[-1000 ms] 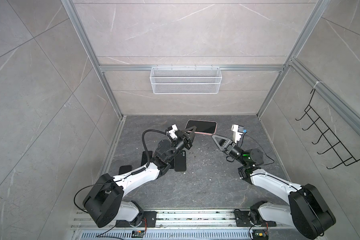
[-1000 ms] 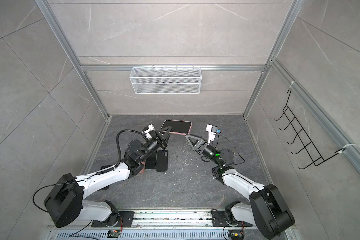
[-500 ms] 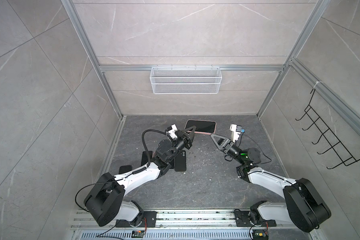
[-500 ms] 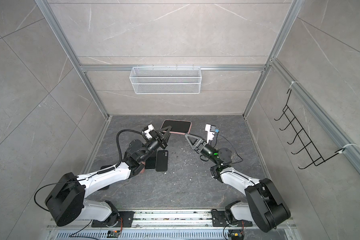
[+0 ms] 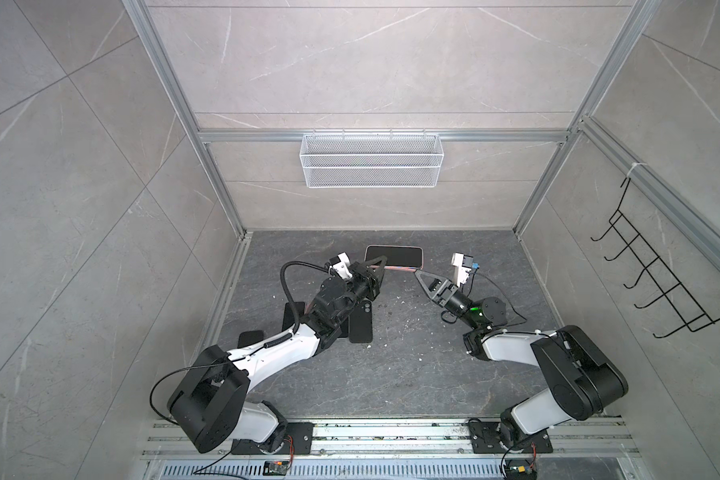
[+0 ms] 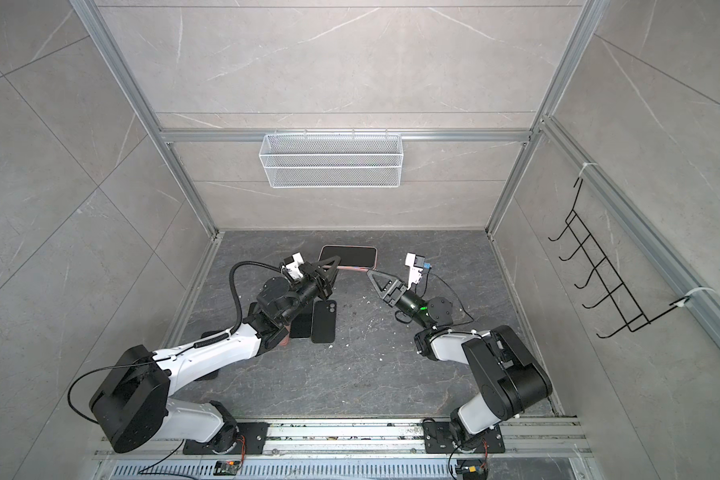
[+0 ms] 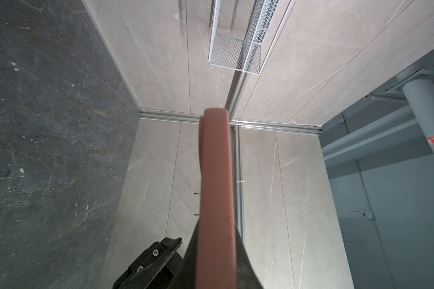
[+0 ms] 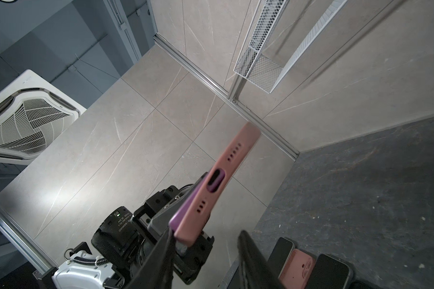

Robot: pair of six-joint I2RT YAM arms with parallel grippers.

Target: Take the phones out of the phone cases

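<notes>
The phone [image 5: 393, 257], black screen up, sits in a pink phone case [image 5: 400, 269] and is held in the air above the back of the floor in both top views. My left gripper [image 5: 380, 264] is shut on the case's left end; in the left wrist view the pink case [image 7: 216, 187] runs out from between its fingers. My right gripper [image 5: 418, 274] is open at the case's near right corner. In the right wrist view the case's port end [image 8: 218, 180] rests against one finger [image 8: 161, 257], and a gap stays to the other finger [image 8: 253, 260].
Other dark phones [image 5: 360, 322] and a loose pink case [image 8: 296, 267] lie on the floor under the left arm. A white wire basket [image 5: 371, 160] hangs on the back wall. A black hook rack [image 5: 657, 282] is on the right wall.
My right gripper has moved left up to the case's corner and its jaws have narrowed. The left gripper and the phone have moved a little down and to the left.
</notes>
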